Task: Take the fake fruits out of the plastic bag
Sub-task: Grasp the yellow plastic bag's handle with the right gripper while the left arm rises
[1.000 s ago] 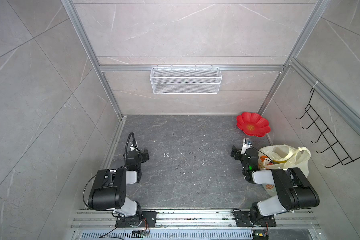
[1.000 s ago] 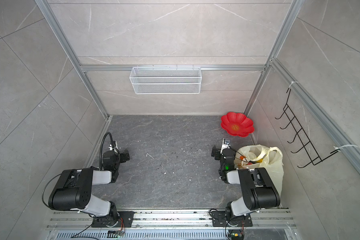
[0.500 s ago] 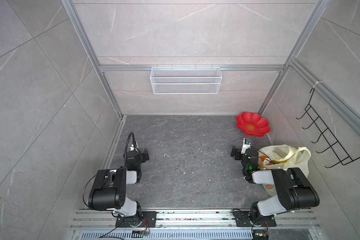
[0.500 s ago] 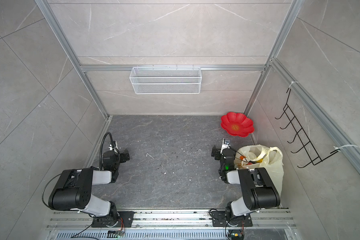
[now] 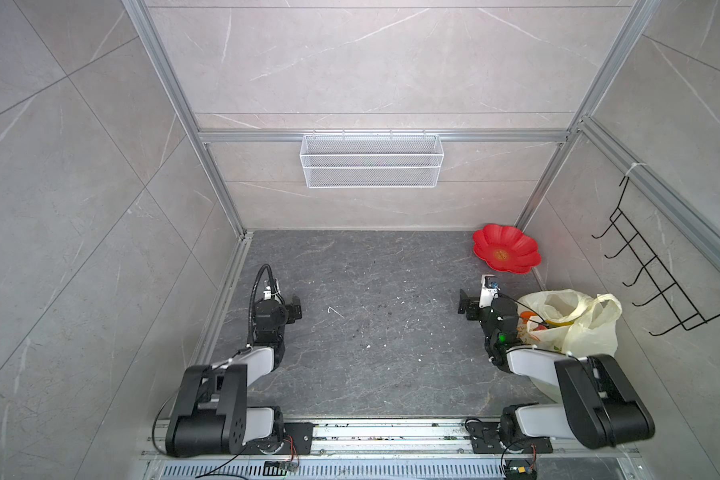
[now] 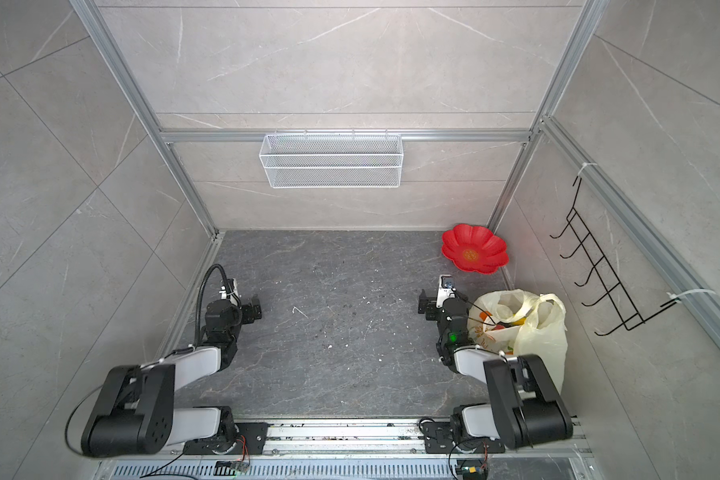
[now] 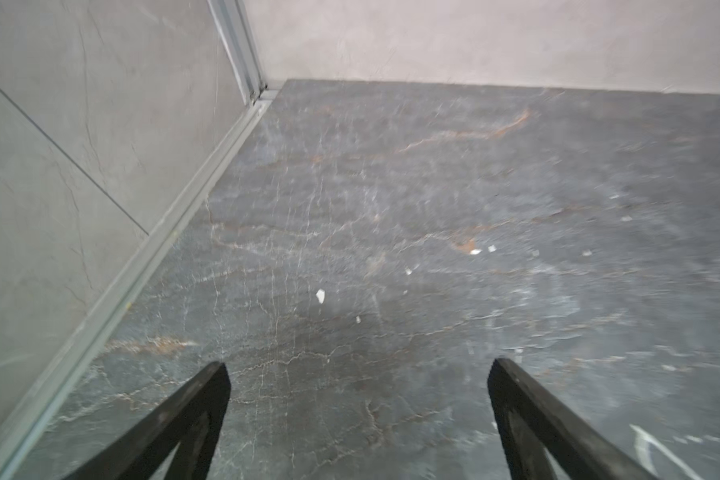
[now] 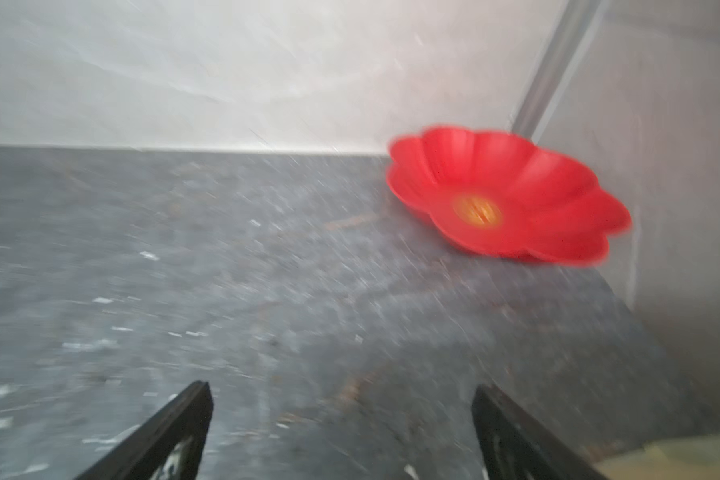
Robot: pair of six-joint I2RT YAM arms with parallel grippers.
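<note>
Nothing is out yet, as I judge it: the table (image 5: pixel 371 332) bears no loose fruit. The left gripper (image 7: pixel 358 368) hovers near the table's left edge, jaws spread and empty. The right gripper (image 8: pixel 341 390), also spread and empty, sits just beside the bag (image 5: pixel 574 328) at the right edge, with the fruits (image 5: pixel 545 322) inside. Both top views show the bag's open mouth. The right wrist view shows the red plate (image 8: pixel 504 195) in the far right corner.
</note>
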